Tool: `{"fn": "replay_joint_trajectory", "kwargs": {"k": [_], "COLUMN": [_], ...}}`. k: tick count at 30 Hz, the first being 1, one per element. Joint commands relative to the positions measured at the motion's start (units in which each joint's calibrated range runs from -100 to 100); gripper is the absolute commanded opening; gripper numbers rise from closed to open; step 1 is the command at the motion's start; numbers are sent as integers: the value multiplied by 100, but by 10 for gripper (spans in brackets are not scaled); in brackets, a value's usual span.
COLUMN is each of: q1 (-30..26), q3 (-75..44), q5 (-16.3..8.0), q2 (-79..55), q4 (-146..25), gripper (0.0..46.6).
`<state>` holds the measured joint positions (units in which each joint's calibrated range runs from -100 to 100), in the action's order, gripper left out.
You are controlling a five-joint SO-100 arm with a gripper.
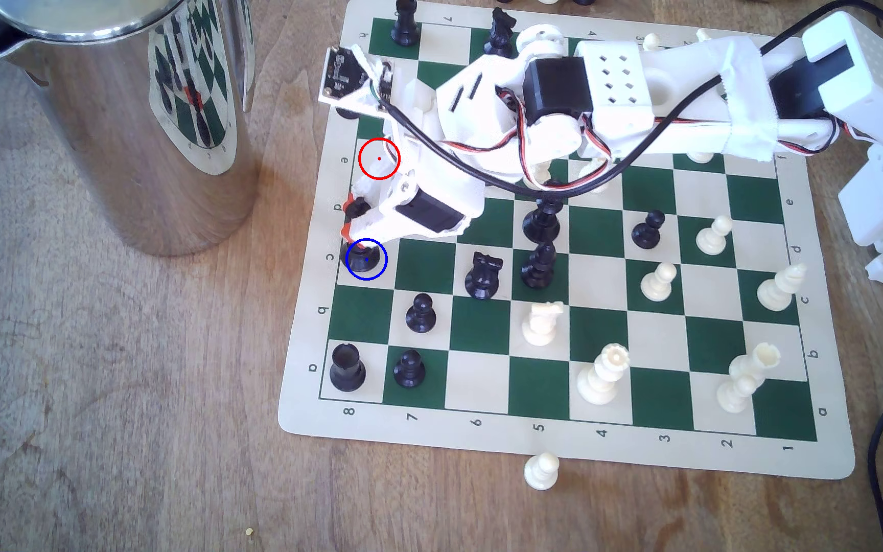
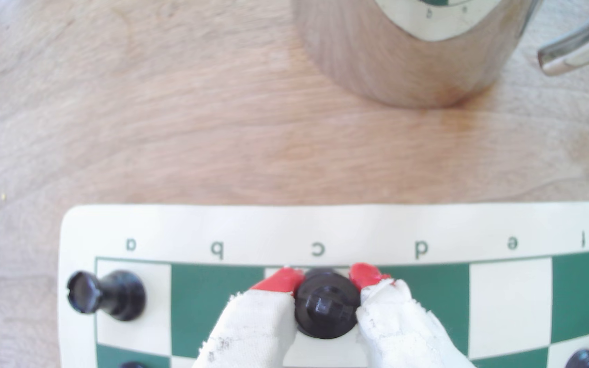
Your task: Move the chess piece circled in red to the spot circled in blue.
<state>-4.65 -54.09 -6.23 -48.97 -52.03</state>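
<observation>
A black king [image 2: 326, 308] is seen from above in the wrist view, clamped between the claw's [image 2: 325, 283] red-tipped fingers [image 2: 279, 281] on the cream square by the letter c. In the exterior view its base [image 1: 362, 258] is ringed in blue; a red ring [image 1: 379, 158] marks row e. A steel jug [image 1: 126, 117] stands on the tabletop [image 1: 110, 398].
</observation>
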Motion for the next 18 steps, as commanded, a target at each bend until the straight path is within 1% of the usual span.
{"fn": "replay_joint_trajectory", "kwargs": {"k": [1, 13, 17, 18], "q1": [-32, -40, -48, -48], "q3": [-484, -466, -421, -412], "q5": [24, 73, 78, 93], "q2": [288, 254, 220, 194], "q4": [-30, -210, -243, -284], "gripper": [2, 7, 19, 34]}}
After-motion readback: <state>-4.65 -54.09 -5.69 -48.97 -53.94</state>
